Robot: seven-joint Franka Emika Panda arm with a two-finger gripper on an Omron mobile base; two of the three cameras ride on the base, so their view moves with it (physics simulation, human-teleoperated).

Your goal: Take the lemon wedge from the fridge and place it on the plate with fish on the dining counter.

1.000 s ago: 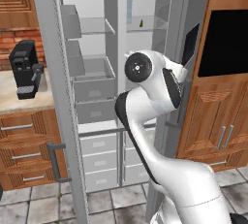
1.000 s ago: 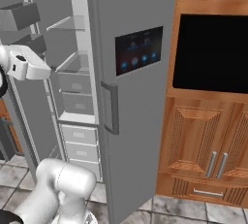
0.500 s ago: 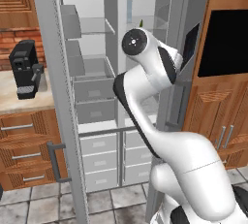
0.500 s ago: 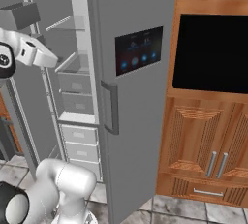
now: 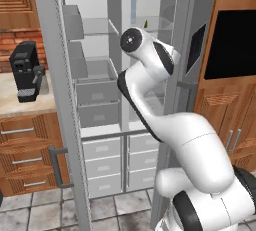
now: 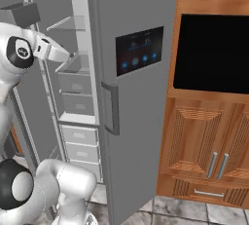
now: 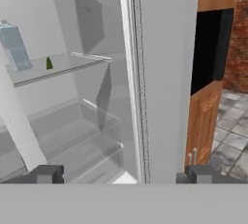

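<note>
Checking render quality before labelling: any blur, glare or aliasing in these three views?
Left base view: sharp, flat light, no glare on the fridge. Right base view: crisp; the touchscreen icons are soft but visible. Hand view: grainy on the glass shelf, the bottle hazy, the small dark item too tiny to identify.

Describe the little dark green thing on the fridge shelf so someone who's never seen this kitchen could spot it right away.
Start at the tall grey two-door fridge, its doors standing open. Look at the upper clear glass shelf, where a pale blue translucent bottle stands. Just beside the bottle sits the small dark green item: far shorter than the bottle, and the only dark speck on that shelf; too small to tell what it is.
</note>
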